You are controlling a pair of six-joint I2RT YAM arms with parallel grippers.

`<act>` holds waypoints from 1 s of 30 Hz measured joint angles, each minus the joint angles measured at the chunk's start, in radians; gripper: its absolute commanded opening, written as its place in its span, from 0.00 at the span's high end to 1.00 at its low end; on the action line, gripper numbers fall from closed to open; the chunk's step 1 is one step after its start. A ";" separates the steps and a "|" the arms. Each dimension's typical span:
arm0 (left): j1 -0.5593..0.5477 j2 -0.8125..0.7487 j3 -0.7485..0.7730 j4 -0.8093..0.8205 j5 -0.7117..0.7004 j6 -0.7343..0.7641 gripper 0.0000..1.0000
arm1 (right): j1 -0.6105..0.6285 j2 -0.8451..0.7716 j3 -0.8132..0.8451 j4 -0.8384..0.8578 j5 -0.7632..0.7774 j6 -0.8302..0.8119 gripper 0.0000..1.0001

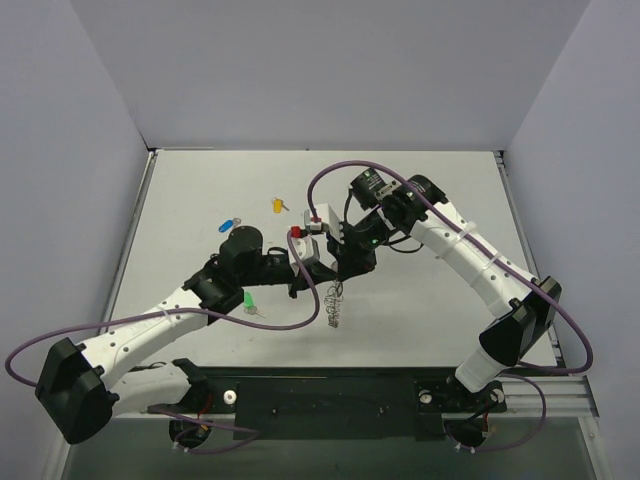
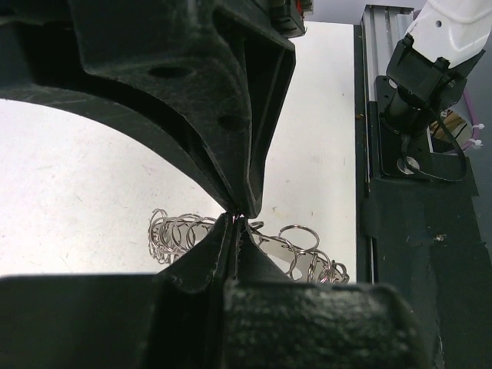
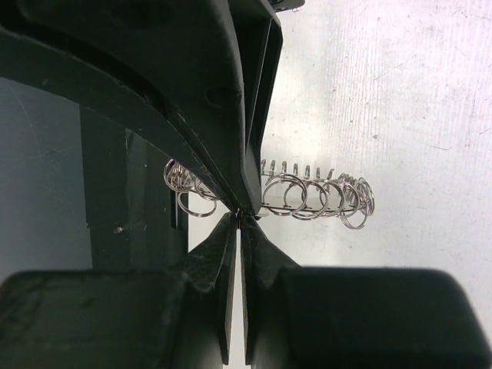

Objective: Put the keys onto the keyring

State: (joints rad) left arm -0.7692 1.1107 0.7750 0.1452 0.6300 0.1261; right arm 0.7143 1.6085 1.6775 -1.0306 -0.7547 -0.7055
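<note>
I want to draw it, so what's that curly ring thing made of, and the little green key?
The keyring looks like thin bare metal wire: silvery loops that glint. The green key seems to have a bright plastic head and a thin silvery blade, likely metal; too small to be sure.
</note>
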 measured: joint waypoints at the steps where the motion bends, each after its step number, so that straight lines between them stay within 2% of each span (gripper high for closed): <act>1: 0.000 0.000 0.002 -0.005 0.000 0.001 1.00 | 0.000 0.000 0.000 -0.001 0.000 0.000 1.00; 3: -0.001 0.001 0.009 -0.015 -0.001 0.002 1.00 | 0.000 0.000 0.000 -0.001 -0.001 0.002 0.99; 6: -0.002 -0.002 0.007 -0.012 -0.012 -0.017 1.00 | 0.000 0.000 0.000 0.003 0.000 0.018 0.82; 8: -0.002 -0.019 -0.018 0.023 -0.037 -0.049 1.00 | -0.007 0.000 0.000 0.018 -0.008 0.039 0.77; 12: 0.013 -0.100 -0.185 0.246 -0.105 -0.194 1.00 | -0.031 -0.001 0.004 0.042 -0.060 0.066 0.71; 17: 0.025 -0.113 -0.400 0.663 -0.262 -0.453 1.00 | -0.063 -0.012 0.027 0.047 -0.111 0.080 0.68; 21: 0.025 -0.049 -0.473 0.929 -0.418 -0.634 1.00 | -0.072 -0.025 0.062 0.063 -0.120 0.089 0.67; 25: 0.026 0.019 -0.479 1.031 -0.537 -0.768 1.00 | -0.072 -0.038 0.067 0.084 -0.119 0.104 0.66; 30: 0.027 0.052 -0.479 1.069 -0.630 -0.884 1.00 | -0.072 -0.038 0.088 0.124 -0.105 0.148 0.66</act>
State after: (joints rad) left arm -0.7425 1.1625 0.2958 1.2137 -0.0002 -0.7578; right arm 0.6418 1.5703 1.7657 -0.9070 -0.8593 -0.5571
